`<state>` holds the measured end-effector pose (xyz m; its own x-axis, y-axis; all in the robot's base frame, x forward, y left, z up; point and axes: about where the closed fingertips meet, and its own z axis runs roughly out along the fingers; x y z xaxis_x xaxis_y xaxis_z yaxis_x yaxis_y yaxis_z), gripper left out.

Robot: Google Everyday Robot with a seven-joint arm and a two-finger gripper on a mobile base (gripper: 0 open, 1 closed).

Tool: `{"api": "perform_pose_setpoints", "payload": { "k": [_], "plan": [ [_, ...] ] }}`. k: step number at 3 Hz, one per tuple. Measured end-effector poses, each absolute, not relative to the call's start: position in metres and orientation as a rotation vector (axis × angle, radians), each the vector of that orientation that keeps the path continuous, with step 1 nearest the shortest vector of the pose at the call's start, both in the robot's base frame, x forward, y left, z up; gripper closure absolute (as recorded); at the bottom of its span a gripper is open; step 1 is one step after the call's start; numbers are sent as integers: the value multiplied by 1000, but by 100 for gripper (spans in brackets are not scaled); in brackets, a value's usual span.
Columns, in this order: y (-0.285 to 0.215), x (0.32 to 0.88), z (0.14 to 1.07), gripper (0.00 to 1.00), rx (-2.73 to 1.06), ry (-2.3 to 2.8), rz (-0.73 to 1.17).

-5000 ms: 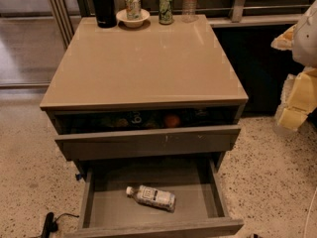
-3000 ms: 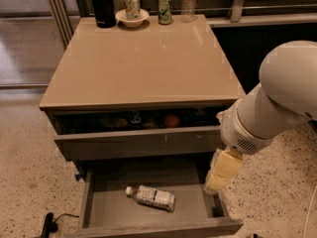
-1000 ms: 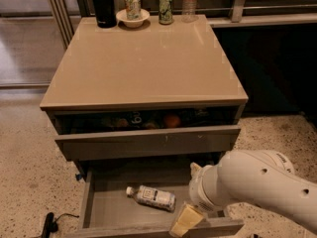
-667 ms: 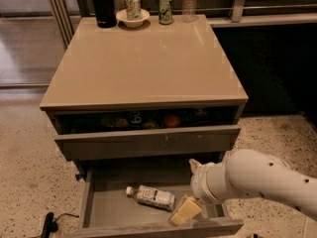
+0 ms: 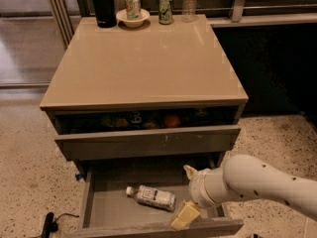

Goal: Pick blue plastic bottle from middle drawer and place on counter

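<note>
The blue plastic bottle (image 5: 151,197) lies on its side on the grey floor of the open middle drawer (image 5: 109,209), with its white cap pointing left. My gripper (image 5: 183,215) hangs at the end of the white arm (image 5: 247,182), low over the drawer's front right part. It is just right of the bottle's base and not touching it. The tan counter (image 5: 143,58) tops the cabinet above.
At the counter's back edge stand a black flask (image 5: 102,4), a bowl holding a can (image 5: 132,14), a green can (image 5: 165,8) and a clear bottle (image 5: 189,1). The top drawer (image 5: 148,140) is slightly open and shows an orange fruit (image 5: 172,120). A black cable (image 5: 47,224) lies on the floor at left.
My arm came in from the right and dropped to the drawer's front right, beside the bottle. In the last second it barely moved. The bottle has not moved.
</note>
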<state>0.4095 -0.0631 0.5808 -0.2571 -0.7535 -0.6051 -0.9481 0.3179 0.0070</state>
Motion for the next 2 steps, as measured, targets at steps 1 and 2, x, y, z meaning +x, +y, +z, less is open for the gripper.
{"api": "perform_pose_setpoints", "payload": {
  "k": [1,2],
  "plan": [
    [-54,417,569,0,-1515,2040,543],
    [-42,425,555,0,-1532,1986,574]
  ]
}}
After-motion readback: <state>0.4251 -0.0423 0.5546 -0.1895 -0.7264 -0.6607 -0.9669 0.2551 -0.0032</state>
